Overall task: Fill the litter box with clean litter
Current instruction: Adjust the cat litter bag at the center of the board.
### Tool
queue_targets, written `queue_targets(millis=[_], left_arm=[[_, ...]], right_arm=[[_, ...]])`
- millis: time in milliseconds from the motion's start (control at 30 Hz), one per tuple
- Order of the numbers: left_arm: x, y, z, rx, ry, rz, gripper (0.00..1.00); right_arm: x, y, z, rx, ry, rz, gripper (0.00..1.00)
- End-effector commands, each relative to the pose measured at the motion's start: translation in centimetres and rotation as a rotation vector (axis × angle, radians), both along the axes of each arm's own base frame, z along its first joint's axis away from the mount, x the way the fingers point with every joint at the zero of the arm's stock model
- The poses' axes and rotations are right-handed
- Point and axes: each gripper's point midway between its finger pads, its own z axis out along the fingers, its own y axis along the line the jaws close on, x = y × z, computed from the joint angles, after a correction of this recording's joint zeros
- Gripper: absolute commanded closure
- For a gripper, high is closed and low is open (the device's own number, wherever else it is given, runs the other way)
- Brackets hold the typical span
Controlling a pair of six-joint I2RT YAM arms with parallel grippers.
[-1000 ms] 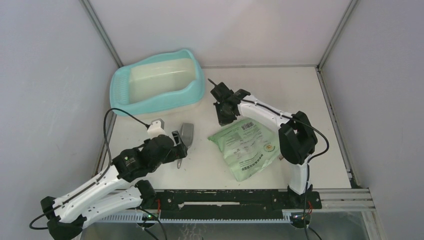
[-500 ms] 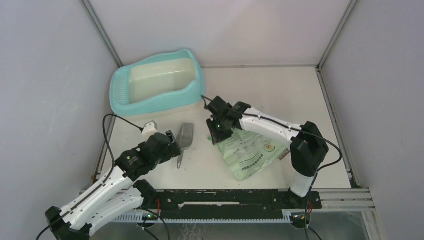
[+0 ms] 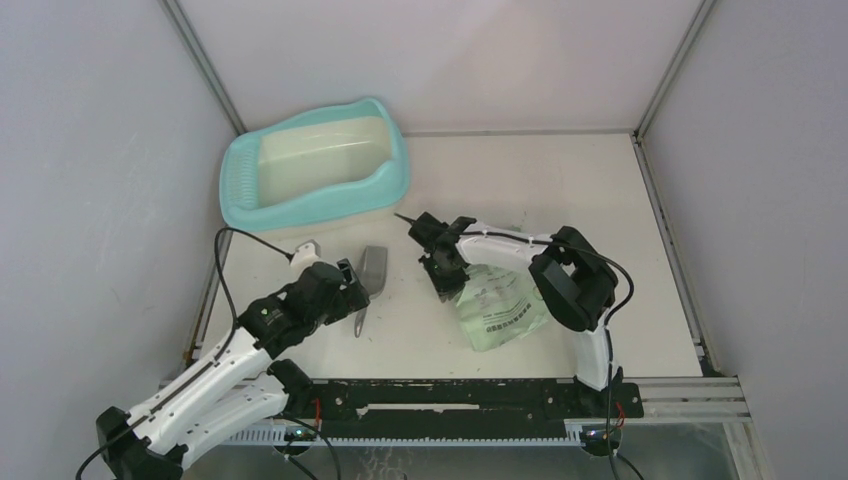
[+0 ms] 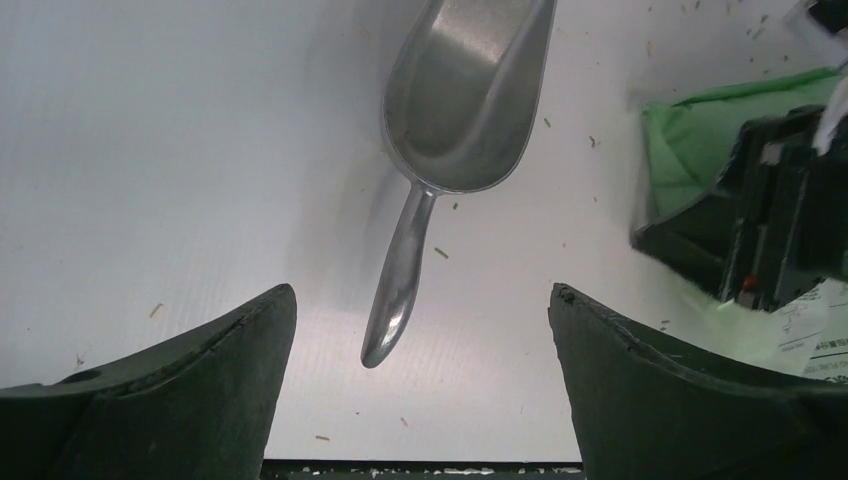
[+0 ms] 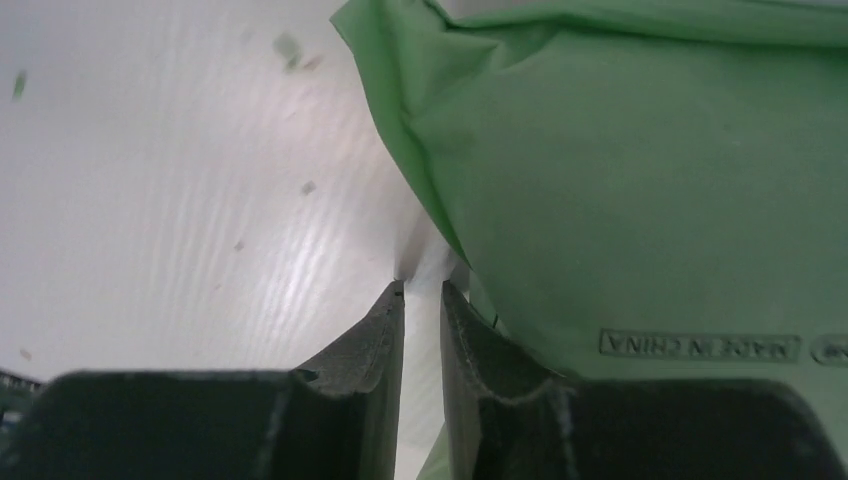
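While the left gripper (image 4: 420,300) hangs wide open, the metal scoop (image 4: 465,90) lies just ahead, its handle pointing back into the gap, touching neither jaw. Off to its right, the right gripper (image 5: 422,290) holds its jaws almost together at the edge of the green bag (image 5: 650,180); whether they pinch it, I cannot tell. Farther ahead, past the scoop's bowl, sits the litter box (image 3: 395,180).

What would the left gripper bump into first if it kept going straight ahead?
Most likely the grey scoop: its handle lies straight ahead between the open left gripper's fingers, though depth is hard to judge.
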Motion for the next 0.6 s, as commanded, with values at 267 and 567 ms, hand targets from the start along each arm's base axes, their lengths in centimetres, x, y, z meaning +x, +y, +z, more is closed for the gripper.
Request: queue_targets(millis=[267, 567], left_arm=[[1.0, 0.3, 1.6, -0.027, -0.054, 0.031, 0.00], [0.1, 2.3, 3.8, -0.015, -0.106, 0.067, 0.00]], right_arm=[[6.2, 4.8, 9.9, 0.362, -0.181, -0.076, 0.45], [3.6, 12.8, 9.8, 0.429, -0.053, -0.127, 0.30]])
